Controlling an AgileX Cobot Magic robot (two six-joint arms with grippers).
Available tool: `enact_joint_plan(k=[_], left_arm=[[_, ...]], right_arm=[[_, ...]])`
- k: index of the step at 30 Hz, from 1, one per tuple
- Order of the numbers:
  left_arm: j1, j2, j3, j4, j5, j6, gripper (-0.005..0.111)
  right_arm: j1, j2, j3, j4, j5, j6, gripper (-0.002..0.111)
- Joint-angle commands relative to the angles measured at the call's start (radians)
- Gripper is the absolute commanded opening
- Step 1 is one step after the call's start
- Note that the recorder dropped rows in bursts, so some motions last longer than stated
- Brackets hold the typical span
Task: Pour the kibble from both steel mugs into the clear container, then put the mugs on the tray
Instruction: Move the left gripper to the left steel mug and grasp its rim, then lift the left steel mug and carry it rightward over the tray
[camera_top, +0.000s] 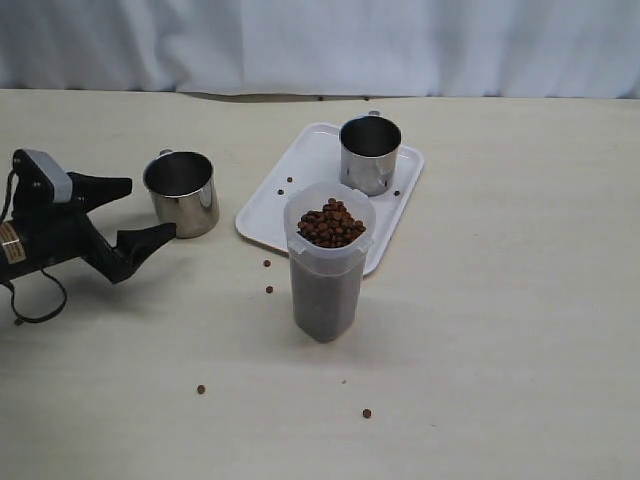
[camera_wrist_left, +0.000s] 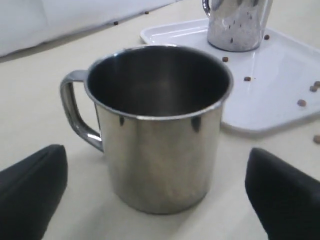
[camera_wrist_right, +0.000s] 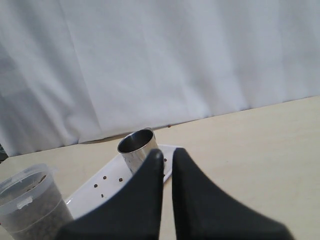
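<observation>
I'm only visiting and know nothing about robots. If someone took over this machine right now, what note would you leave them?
Left claw: open, facing an empty steel mug that stands on the table, off the tray; its fingers are clear of it.
Right claw: shut, holding nothing.
Done: kibble is heaped in the clear container; the other mug stands on the tray.
Left: put the table mug on the tray. Stray pellets lie on table and tray.
</observation>
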Motion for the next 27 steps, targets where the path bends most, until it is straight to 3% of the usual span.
enact_joint_plan(k=[1,8,18,20,21,22,23,24,25,27], left_arm=[[-0.05,0.026,-0.044,-0.017,-0.004,-0.025,0.084],[-0.116,0.081,-0.129,-0.069,0.004,-0.025,0.084],[-0.145,0.081,-0.165,-0.102,-0.002,-0.051,0.083],[-0.145,0.081,-0.165,-0.139,-0.002,-0.055,0.073],[-0.145,0.081,-0.165,-0.162,0.007,-0.074,0.054],[-0.145,0.081,-0.165,-0.166,0.015,-0.075,0.042],[-0.145,0.081,-0.165,-0.166,0.029,-0.075,0.016],[-0.145,0.081,-0.165,-0.162,0.029,-0.075,0.007],[-0.145,0.079,-0.165,-0.147,0.008,-0.073,0.0],[-0.143,0.055,-0.165,-0.102,-0.036,-0.075,0.0]], right_arm=[[0.002,-0.003,0.005,0.005,0.002,-0.003,0.005],[0.002,-0.003,0.005,0.005,0.002,-0.003,0.005],[0.002,-0.003,0.005,0.005,0.002,-0.003,0.005],[0.002,-0.003,0.005,0.005,0.002,-0.003,0.005],[0.002,-0.003,0.005,0.005,0.002,-0.003,0.005],[0.002,-0.003,0.005,0.005,0.002,-0.003,0.005],[0.002,-0.003,0.005,0.005,0.002,-0.003,0.005],[0.002,-0.003,0.005,0.005,0.002,-0.003,0.005],[0.002,-0.003,0.005,0.005,0.002,-0.003,0.005],[0.002,-0.003,0.005,0.005,0.002,-0.003,0.005]])
